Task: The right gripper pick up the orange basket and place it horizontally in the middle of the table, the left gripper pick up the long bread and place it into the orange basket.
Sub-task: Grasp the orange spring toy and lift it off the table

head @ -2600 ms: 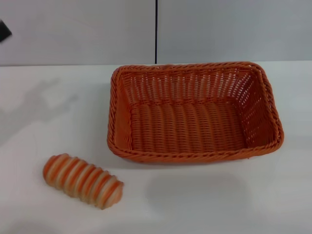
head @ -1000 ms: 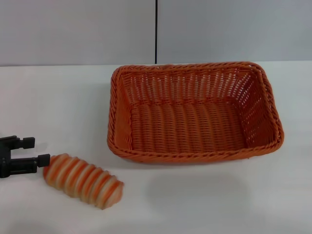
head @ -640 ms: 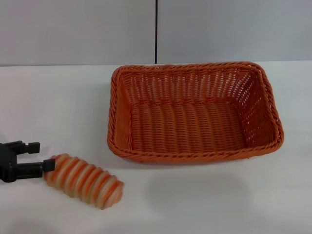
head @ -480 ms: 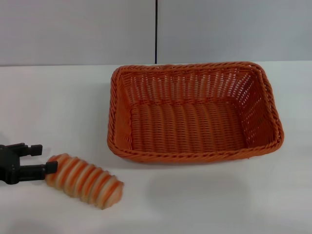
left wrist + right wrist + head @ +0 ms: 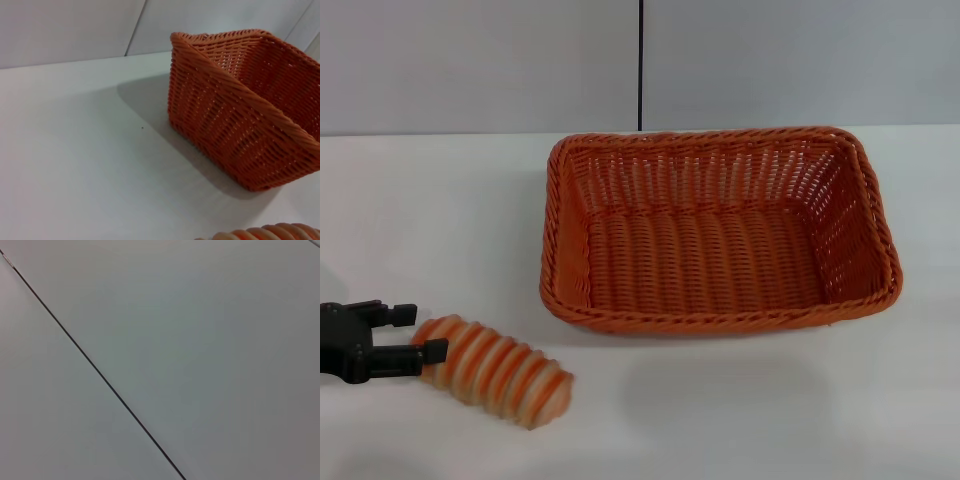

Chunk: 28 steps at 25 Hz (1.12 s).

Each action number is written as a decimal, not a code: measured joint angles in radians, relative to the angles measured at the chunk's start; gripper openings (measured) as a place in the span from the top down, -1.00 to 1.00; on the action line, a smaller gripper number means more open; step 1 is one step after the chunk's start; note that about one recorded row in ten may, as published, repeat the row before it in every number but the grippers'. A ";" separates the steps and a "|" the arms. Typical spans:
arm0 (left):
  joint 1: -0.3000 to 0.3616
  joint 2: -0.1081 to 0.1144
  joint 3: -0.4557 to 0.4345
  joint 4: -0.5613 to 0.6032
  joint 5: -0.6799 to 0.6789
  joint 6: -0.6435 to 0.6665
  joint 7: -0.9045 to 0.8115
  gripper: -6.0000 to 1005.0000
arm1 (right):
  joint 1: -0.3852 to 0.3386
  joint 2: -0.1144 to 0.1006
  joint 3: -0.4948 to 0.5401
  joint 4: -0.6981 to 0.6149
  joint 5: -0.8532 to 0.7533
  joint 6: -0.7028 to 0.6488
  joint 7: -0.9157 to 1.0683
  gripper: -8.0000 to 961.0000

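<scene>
At the lower left of the head view the left gripper (image 5: 423, 333) has its jaws spread around one end of the long bread (image 5: 492, 370); the orange basket (image 5: 718, 231) sits mid-frame on the table (image 5: 440, 220).

Head view: high, facing forward and down; takes in the table (image 5: 740, 410), whole basket (image 5: 720, 232), bread (image 5: 490, 371), left gripper (image 5: 418, 333) at the left edge, and wall (image 5: 480, 60) behind.
Left wrist view: low and close over the table (image 5: 75, 150), facing the basket (image 5: 240, 115) corner; the bread (image 5: 265, 234) grazes the frame edge. Shares basket, bread and table with head view.
Right wrist view: only a plain grey surface (image 5: 210, 340) crossed by a dark seam (image 5: 95, 369).
</scene>
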 joint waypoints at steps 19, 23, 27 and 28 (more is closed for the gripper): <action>-0.003 -0.005 0.001 0.000 0.041 -0.005 0.000 -0.50 | 0.002 0.004 0.007 -0.002 0.004 0.036 -0.011 0.04; -0.003 -0.008 0.003 0.000 0.052 -0.005 0.000 -0.49 | 0.002 0.004 0.008 -0.002 0.004 0.035 -0.012 0.04; -0.005 -0.009 -0.007 0.001 0.052 -0.006 -0.011 -0.49 | 0.002 0.004 0.008 -0.002 0.005 0.033 -0.012 0.04; -0.005 -0.009 -0.009 0.002 0.052 -0.006 -0.011 -0.43 | 0.002 0.004 0.008 -0.002 0.005 0.033 -0.012 0.04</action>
